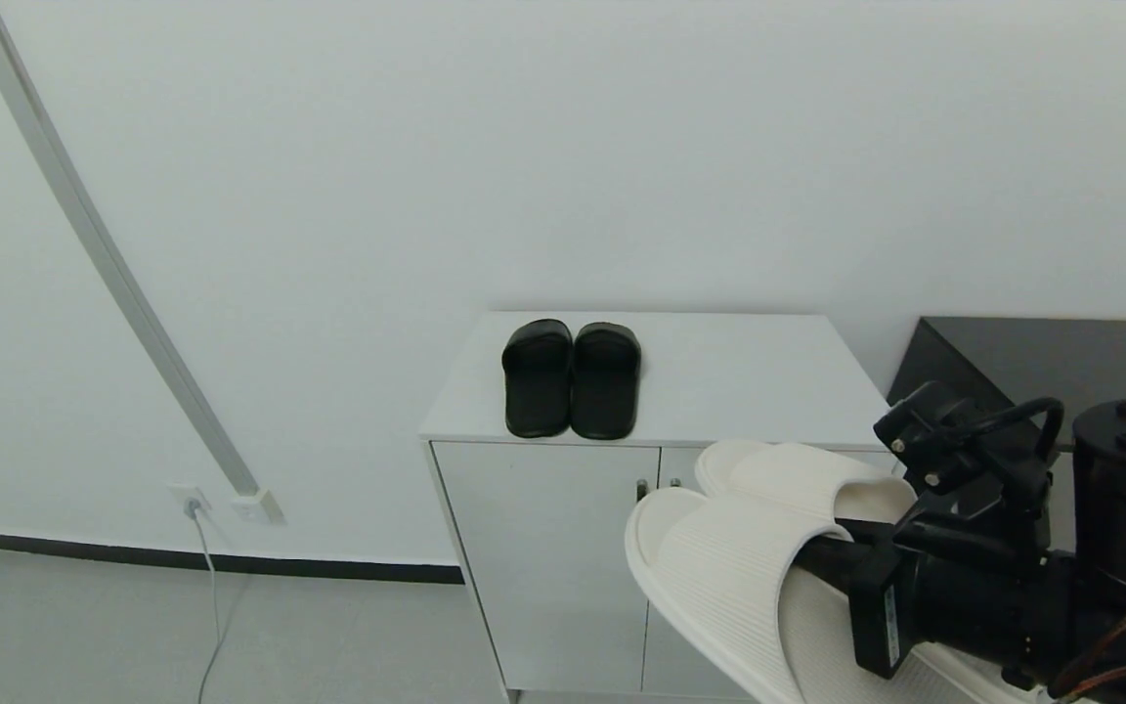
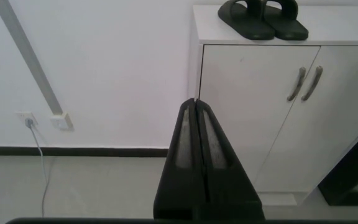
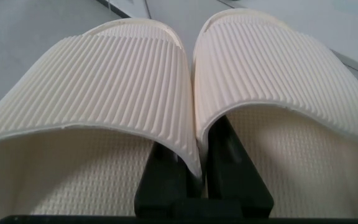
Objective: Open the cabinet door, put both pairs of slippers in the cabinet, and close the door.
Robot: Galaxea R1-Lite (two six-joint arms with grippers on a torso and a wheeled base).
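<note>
White slippers (image 3: 126, 81): right wrist view shows jaws pinching inner straps.

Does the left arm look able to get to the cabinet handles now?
Probably yes. The left gripper is shut and holds nothing, and in its wrist view no object stands between it and the cabinet handles. It would need to open first.

A bare, home-like room: white wall (image 1: 563, 147), cabinet (image 1: 543, 557), wall socket (image 1: 190, 501).

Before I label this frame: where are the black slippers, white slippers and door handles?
black slippers (image 1: 537, 357): head view, left strap.
white slippers (image 1: 719, 559): head view, ribbed strap.
door handles (image 2: 296, 83): left wrist view, one handle's middle.
</note>
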